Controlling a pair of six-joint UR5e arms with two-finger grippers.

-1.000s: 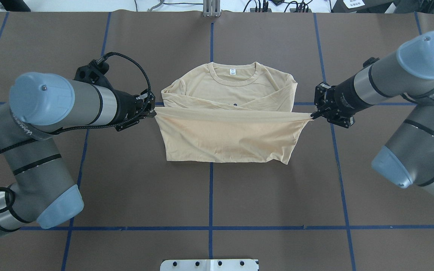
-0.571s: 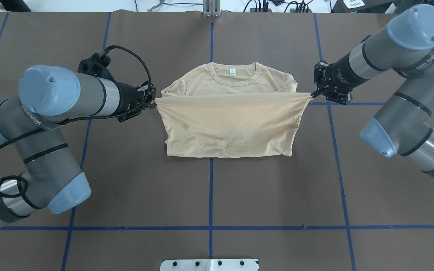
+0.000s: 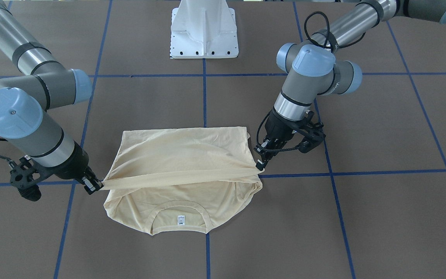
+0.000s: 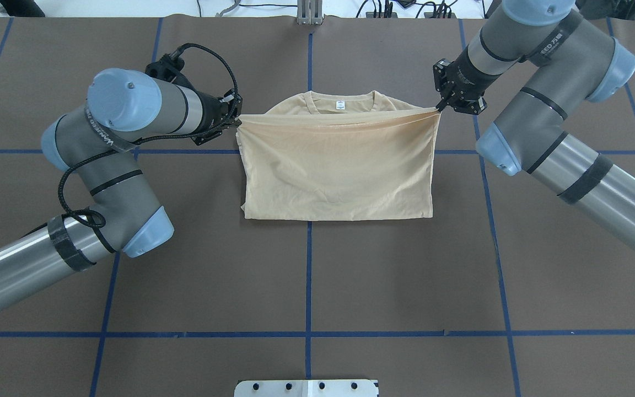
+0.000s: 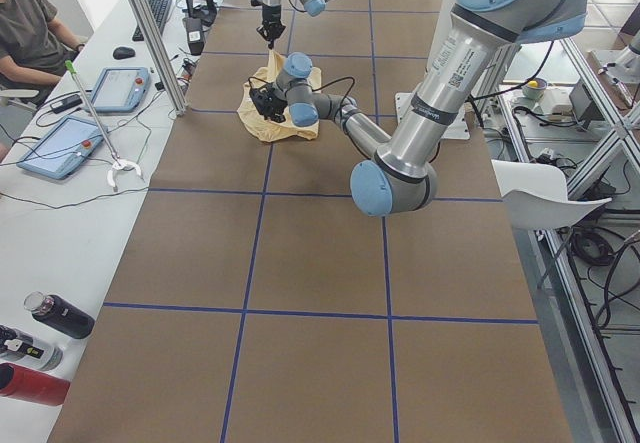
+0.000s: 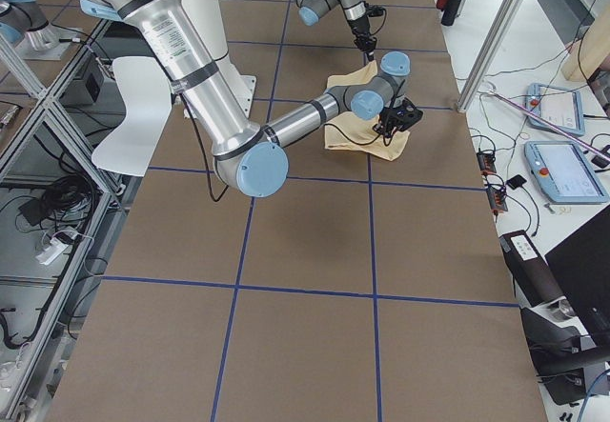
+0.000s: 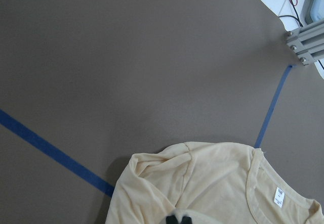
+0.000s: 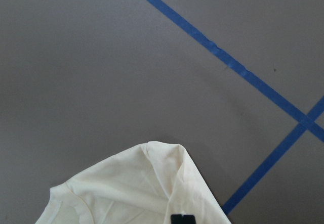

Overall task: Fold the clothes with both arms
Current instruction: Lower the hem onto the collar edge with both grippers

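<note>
Brown paper-covered table with blue tape grid (image 4: pixel 306 286): bears shirt, midway between both grippers.
Silver-grey jointed left arm (image 4: pixel 130 105) and right arm (image 4: pixel 543 105), light blue caps: reach in from opposite sides to hold hem taut.
Pale yellow thin long-sleeved T-shirt (image 4: pixel 339 171): lower half doubled over upper. Raised edge spans gripper to gripper, probably so fold lands unwrinkled.
Black two-finger left gripper (image 4: pixel 235 122): pinching one hem corner.
Black right gripper (image 4: pixel 440 107): pinching opposite corner.
Small white neck label (image 4: pixel 340 103): uncovered, just beyond stretched edge.
</note>
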